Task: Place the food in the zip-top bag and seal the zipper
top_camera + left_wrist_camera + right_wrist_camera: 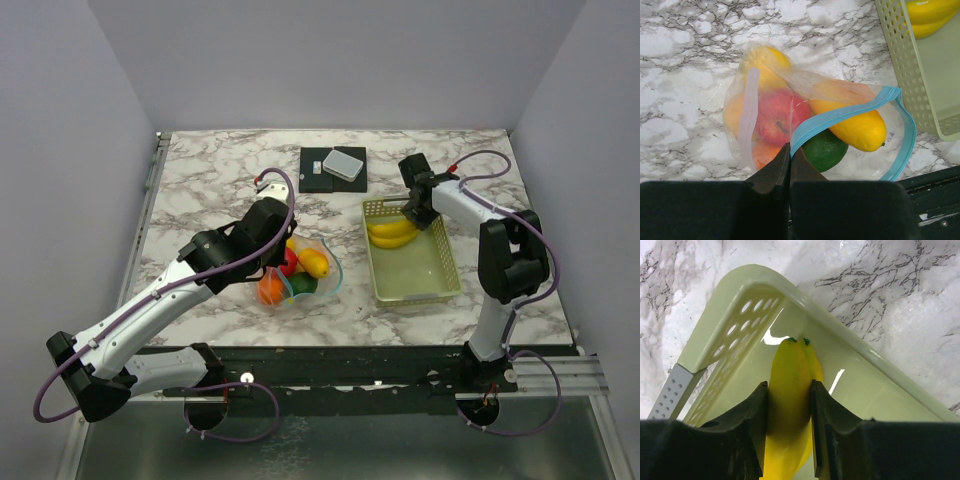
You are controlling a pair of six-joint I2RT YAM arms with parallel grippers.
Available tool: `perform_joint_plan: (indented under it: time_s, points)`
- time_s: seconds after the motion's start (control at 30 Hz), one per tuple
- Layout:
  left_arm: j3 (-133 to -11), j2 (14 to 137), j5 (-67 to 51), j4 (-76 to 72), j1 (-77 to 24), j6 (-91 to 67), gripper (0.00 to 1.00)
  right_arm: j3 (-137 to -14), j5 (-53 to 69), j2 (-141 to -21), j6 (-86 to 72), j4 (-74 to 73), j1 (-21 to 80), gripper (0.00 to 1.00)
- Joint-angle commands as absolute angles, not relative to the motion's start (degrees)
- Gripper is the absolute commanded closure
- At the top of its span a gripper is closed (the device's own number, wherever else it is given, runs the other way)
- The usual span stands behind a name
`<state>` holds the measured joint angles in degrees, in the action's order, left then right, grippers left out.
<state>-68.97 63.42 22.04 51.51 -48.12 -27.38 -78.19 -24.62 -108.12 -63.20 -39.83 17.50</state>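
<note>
The clear zip-top bag lies on the marble table with its mouth open. Inside it I see a red apple, oranges and a yellow fruit; a lemon and a dark green fruit sit at its mouth. My left gripper is shut on the light blue zipper at the mouth edge; the bag also shows in the top view. My right gripper is shut on a yellow banana inside the pale basket, at its far end.
The pale yellow-green slotted basket stands right of the bag and holds only two bananas. A black pad with a grey box lies at the back centre. The table's front edge runs just below the bag.
</note>
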Motion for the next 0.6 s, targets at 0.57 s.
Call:
perform_joint_plan:
  time_s: [0.57]
  points:
    - [-70.0, 63.6, 21.9, 50.8, -48.2, -27.2, 1.0, -68.4, -25.5, -86.8, -52.2, -35.0, 17.9, 0.99]
